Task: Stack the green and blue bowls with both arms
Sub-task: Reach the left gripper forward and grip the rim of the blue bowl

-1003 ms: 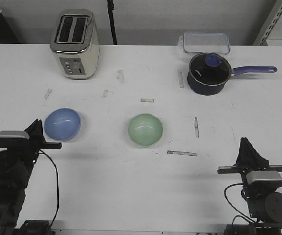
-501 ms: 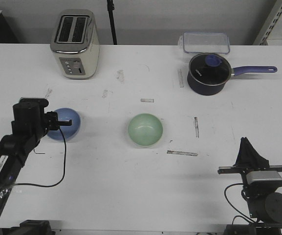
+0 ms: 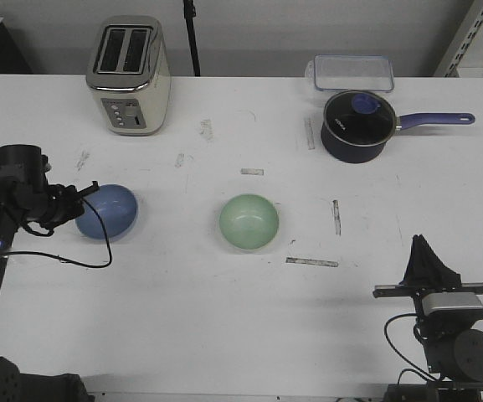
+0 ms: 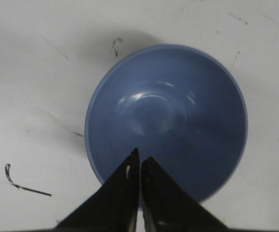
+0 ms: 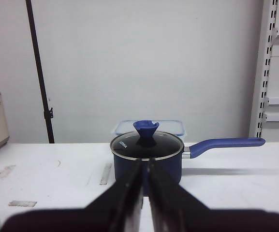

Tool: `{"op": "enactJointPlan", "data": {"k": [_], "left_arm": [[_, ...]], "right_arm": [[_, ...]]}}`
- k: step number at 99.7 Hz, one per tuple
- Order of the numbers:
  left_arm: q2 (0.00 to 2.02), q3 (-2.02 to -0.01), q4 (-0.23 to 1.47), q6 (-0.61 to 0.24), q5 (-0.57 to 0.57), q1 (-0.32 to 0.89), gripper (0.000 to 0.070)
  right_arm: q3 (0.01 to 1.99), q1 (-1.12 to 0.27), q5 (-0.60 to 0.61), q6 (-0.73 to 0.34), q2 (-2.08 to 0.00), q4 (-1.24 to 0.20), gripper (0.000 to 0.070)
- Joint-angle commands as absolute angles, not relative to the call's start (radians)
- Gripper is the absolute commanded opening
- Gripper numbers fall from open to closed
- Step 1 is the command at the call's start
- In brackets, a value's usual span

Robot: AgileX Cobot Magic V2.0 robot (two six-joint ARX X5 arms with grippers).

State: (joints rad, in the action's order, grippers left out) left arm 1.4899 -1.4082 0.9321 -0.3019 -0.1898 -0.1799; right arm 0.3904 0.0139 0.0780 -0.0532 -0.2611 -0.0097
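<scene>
Your blue bowl (image 3: 107,212) sits upright on the white worktop (image 3: 224,318) toward its left edge, about midway between the near and far edges. The green bowl (image 3: 249,221) stands upright near the middle of the worktop, well apart from the blue one and not stacked on it.

Your left gripper (image 3: 82,199) hangs over the blue bowl's left rim. In the left wrist view the gripper (image 4: 140,160) has its two black fingers (image 4: 124,186) pressed together with only a thin line between them, holding nothing, and their tips lie over the inside of the blue bowl (image 4: 178,116) near its rim. You cannot tell from these views whether the tips touch the bowl.

Your right gripper (image 3: 425,251) rests by the near right corner of the worktop, well away from both bowls. The right wrist view shows its fingers (image 5: 124,193) shut together and empty, pointing toward the dark navy saucepan (image 5: 146,157).

That saucepan (image 3: 357,126), with a glass lid and a purple handle (image 3: 435,120) pointing at the right edge, stands toward the far right corner. A clear plastic container (image 3: 351,72) lies just behind it at the far edge. A cream and chrome toaster (image 3: 129,75) stands toward the far left corner. Short strips of tape (image 3: 311,262) and dark scuffs mark the worktop around the green bowl.
</scene>
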Motion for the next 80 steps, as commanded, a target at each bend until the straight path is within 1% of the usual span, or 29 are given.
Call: {"op": "enactJointPlan", "data": {"k": [1,14,19,38,41,47,80], "left_arm": [[1.504,-1.430,0.956,-0.313,-0.231,-0.208,0.0003],[1.504,-1.429,0.966,-0.288,-0.229,-0.270,0.0005],[1.504,-1.429,0.965,-0.288,-0.229,-0.286,0.0022],[1.506,-1.423,0.971,-0.273,-0.229,-0.315,0.0264],[1.506,-1.420,0.970,-0.272,-0.229,-0.316,0.0296],[1.507,-1.412,0.966,-0.271,-0.229,-0.316,0.0334],[1.583,-1.391,0.937,-0.262,-0.241,-0.308,0.0334]], "right_arm": [[0.394,0.014,0.078,-0.063,-0.261,0.001,0.0013],[0.394,0.014,0.078,-0.063,-0.261,0.001,0.0013],[0.394,0.014,0.078,-0.063,-0.261,0.001,0.0013],[0.394,0.014,0.078,-0.063,-0.261,0.001,0.0013],[0.394,0.014,0.078,-0.063,-0.261,0.001,0.0013],[0.394,0.014,0.078,-0.063,-0.261,0.001,0.0013],[0.394,0.014,0.078,-0.063,-0.261,0.001,0.0013]]}}
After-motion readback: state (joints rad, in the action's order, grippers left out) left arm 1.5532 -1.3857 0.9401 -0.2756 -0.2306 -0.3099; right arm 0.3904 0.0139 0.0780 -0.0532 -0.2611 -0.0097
